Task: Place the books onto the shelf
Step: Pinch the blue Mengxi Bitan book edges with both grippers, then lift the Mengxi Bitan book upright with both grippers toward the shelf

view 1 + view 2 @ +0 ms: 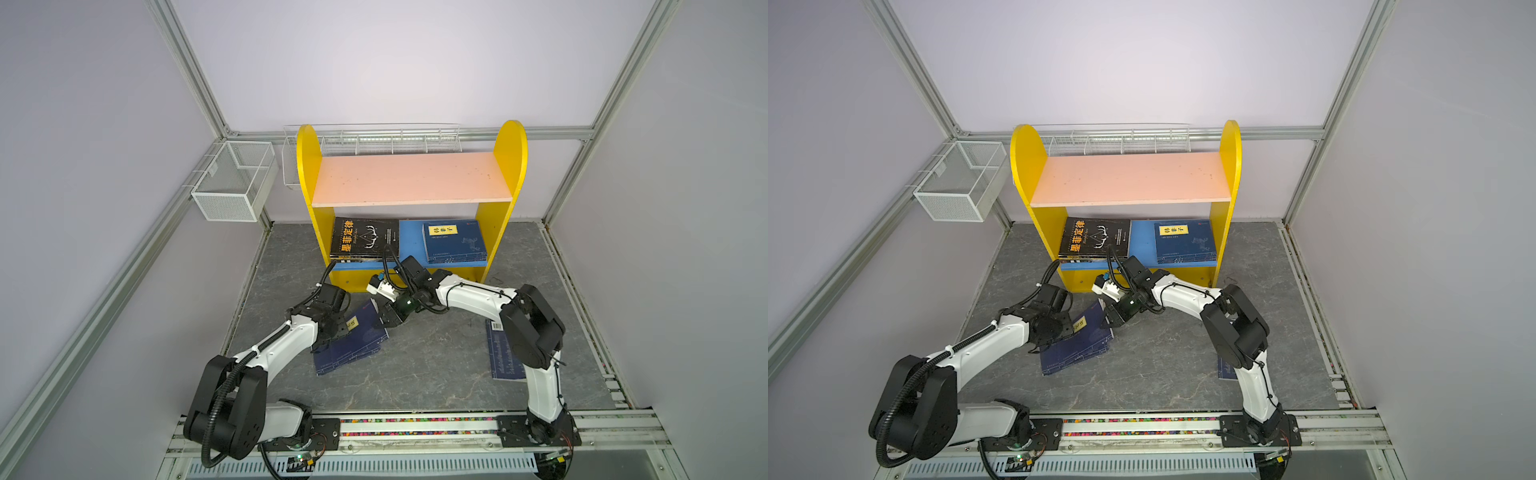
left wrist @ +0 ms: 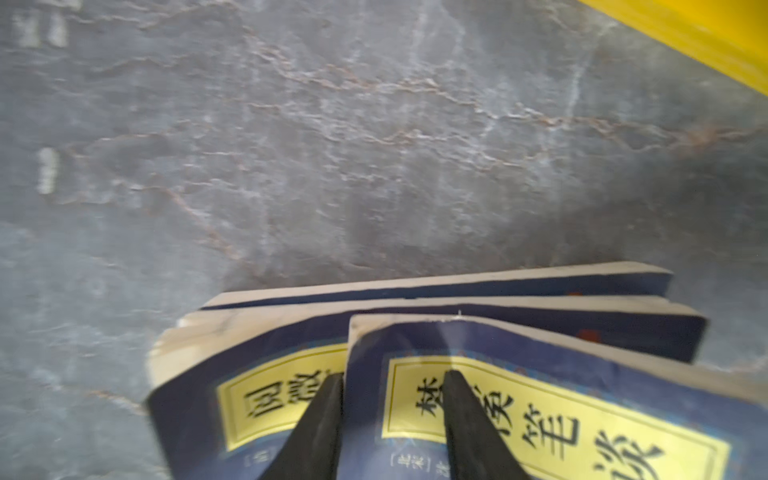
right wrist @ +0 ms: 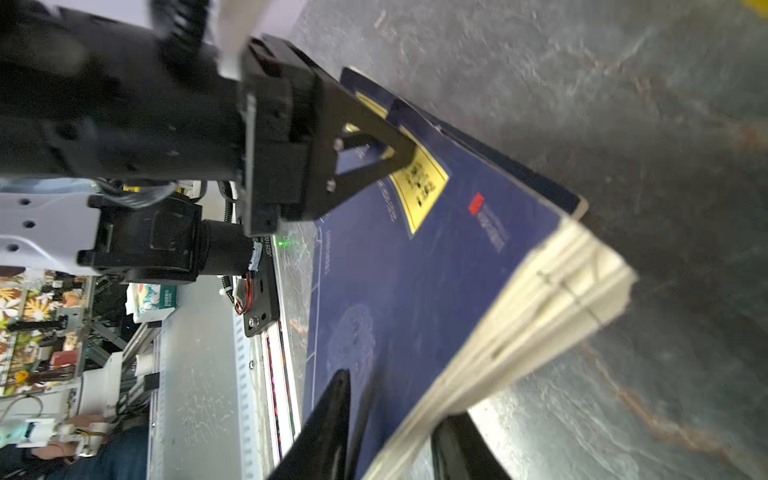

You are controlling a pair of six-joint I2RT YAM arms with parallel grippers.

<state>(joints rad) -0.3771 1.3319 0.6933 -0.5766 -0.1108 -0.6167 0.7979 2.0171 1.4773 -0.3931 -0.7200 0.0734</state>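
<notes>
Navy covers left of the middle of the table (image 1: 436, 374): the navy stack (image 1: 353, 347) lies at seven o'clock from the yellow shelf (image 1: 307, 174), with the right gripper (image 3: 399, 395) at its two o'clock corner, fingers clamped round the page edges, one above the cover, one beneath. The left gripper (image 2: 395, 374), at ten o'clock, shows fingers slightly apart, one tip on the top yellow label (image 2: 540, 415), the other just off that cover's edge; nipping or only pressing, I can't tell. At one, a black book (image 1: 365, 239) and a navy book (image 1: 455, 241) lie flat on the blue lower board (image 1: 409, 237).
</notes>
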